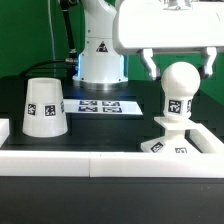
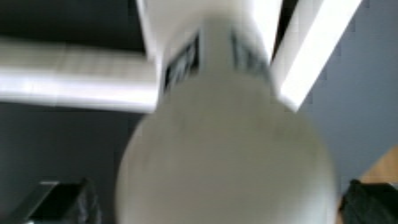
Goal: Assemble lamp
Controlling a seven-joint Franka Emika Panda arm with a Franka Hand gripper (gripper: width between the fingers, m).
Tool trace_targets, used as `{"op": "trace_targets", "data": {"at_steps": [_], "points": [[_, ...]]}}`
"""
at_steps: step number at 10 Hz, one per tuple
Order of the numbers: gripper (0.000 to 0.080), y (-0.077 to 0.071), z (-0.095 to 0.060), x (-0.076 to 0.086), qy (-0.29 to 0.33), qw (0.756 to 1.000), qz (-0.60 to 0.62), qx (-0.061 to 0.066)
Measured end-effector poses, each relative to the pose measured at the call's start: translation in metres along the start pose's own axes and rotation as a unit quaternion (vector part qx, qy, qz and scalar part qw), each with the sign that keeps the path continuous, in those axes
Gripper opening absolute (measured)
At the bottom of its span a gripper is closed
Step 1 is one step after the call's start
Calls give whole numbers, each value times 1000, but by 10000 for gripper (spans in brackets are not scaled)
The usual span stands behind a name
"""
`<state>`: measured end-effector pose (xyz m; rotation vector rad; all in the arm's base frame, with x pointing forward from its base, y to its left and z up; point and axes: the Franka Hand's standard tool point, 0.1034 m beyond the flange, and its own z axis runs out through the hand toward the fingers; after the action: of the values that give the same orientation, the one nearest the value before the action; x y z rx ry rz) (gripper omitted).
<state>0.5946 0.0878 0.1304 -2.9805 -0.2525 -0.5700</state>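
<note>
One white rail [image 1: 100, 160] runs along the front edge, nearest me. Just behind it, toward the exterior view's right, one base [image 1: 168, 143] carries one bulb [image 1: 178, 92] upright. The gripper [image 1: 179, 70] hangs over the ball, jaws spread wide, gripping nothing. One shade [image 1: 45, 108] stands well apart at the left. Bare black table [image 1: 110, 130] lies between them, with one marker board [image 1: 100, 104] behind.

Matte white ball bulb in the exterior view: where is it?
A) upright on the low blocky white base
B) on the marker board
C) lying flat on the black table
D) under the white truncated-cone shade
A: the matte white ball bulb stands upright on the low blocky white base at the exterior view's right, well apart from the white truncated-cone shade at the left.
</note>
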Motion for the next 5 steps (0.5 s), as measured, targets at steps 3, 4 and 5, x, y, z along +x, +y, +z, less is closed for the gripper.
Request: {"op": "trace_targets", "data": {"at_steps": [3, 4, 5], "points": [[699, -3, 2, 0, -109, 994, 2, 31], [699, -5, 3, 0, -138, 990, -1, 38], [699, -3, 5, -1, -153, 987, -3, 41]]}}
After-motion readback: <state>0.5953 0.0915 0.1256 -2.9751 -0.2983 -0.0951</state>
